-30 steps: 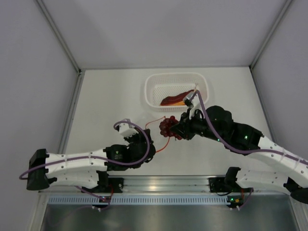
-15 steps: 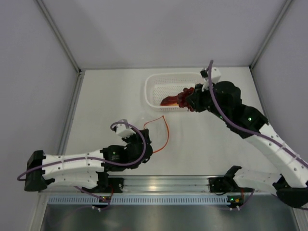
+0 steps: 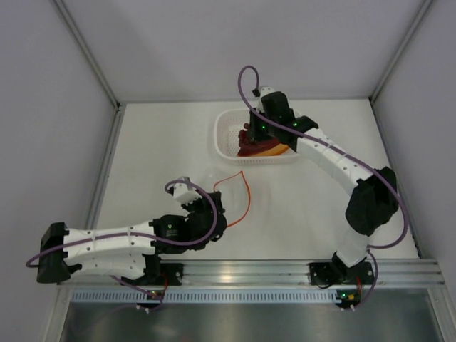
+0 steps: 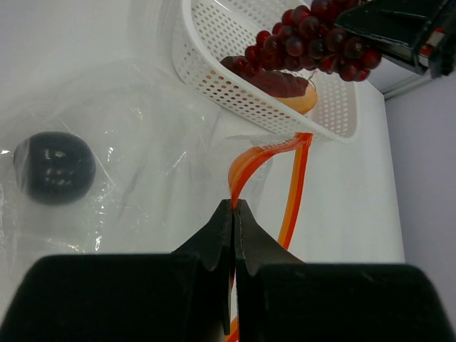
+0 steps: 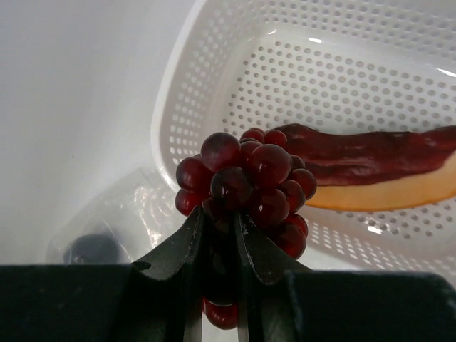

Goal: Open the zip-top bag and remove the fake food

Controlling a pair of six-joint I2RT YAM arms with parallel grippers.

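My right gripper [image 5: 217, 214] clamps the grape cluster [image 5: 246, 182] over the basket [image 5: 171, 107] at 12 o'clock — it looks light and knobbly. My left gripper [image 4: 234, 206] is shut on the zip strip [image 4: 246, 165] of the flimsy zip-top bag [image 4: 157, 135]; the dark fruit [image 4: 55, 167] inside is likely slick — I'd take it across its middle.

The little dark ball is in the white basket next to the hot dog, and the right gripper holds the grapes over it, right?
Not quite. The dark ball is not in the white basket; the left wrist view shows it inside the clear zip-top bag on the table. The hot dog does lie in the basket, and the right gripper does hold the grapes over it.
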